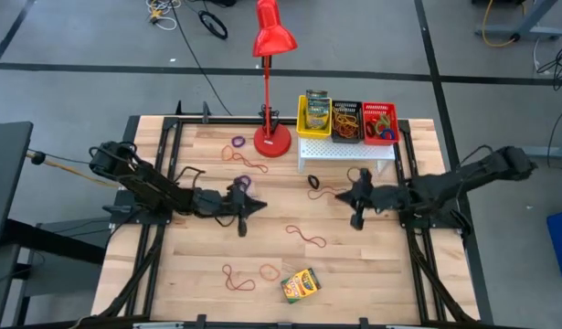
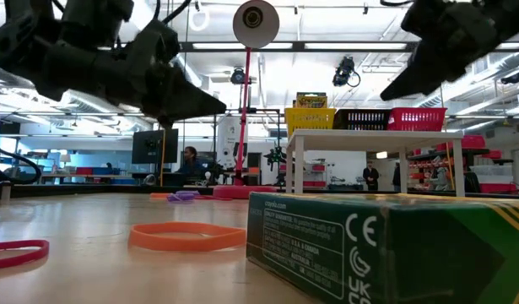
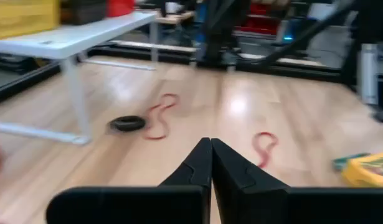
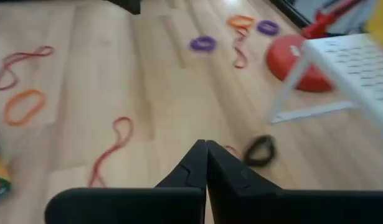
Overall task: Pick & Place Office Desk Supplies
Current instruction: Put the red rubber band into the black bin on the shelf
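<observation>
Both grippers are clenched on nothing. The right gripper (image 1: 357, 195) hangs over the table just beside the black band (image 1: 314, 182), which lies toward 10 o'clock from it, nearer this arm than the left gripper (image 1: 247, 206). The band probably lies flat, with its long axis from upper left to lower right in the high view.

I read "crayola.com", a CE mark and "UK" on the near crayon box's (image 2: 386, 245) green side.

Grey floor (image 1: 79, 37) with dark lines and loose cables (image 1: 212, 23) surrounds the table.
</observation>
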{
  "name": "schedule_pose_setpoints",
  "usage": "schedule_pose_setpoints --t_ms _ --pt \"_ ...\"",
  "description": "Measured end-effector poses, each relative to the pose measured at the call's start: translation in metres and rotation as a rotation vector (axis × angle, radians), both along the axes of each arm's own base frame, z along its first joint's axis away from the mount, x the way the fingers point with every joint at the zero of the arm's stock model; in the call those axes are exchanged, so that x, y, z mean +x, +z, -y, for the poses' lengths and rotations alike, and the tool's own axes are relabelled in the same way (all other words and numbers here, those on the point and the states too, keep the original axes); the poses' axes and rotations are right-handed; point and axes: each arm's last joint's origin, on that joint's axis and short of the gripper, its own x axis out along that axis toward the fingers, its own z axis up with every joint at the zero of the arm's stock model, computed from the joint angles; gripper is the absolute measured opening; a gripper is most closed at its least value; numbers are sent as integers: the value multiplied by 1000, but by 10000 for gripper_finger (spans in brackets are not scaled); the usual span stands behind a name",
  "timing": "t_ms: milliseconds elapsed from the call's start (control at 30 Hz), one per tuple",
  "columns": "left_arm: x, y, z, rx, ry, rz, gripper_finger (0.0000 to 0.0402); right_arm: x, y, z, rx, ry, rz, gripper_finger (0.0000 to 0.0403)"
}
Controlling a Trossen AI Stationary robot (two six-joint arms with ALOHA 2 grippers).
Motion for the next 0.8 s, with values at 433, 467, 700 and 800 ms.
schedule_pose_setpoints --t_ms 433,467,700,800 --pt "22 22 76 -35 -121 -407 35 -1 -53 -29 -11 48 189 6" --pt "21 25 82 -53 -116 -445 36 -1 -56 -30 -10 48 195 6" --pt "7 39 121 -243 -127 -579 51 4 -61 -31 -33 57 207 6" --pt "2 36 136 -297 -136 -607 75 5 -60 -32 -47 66 222 6"
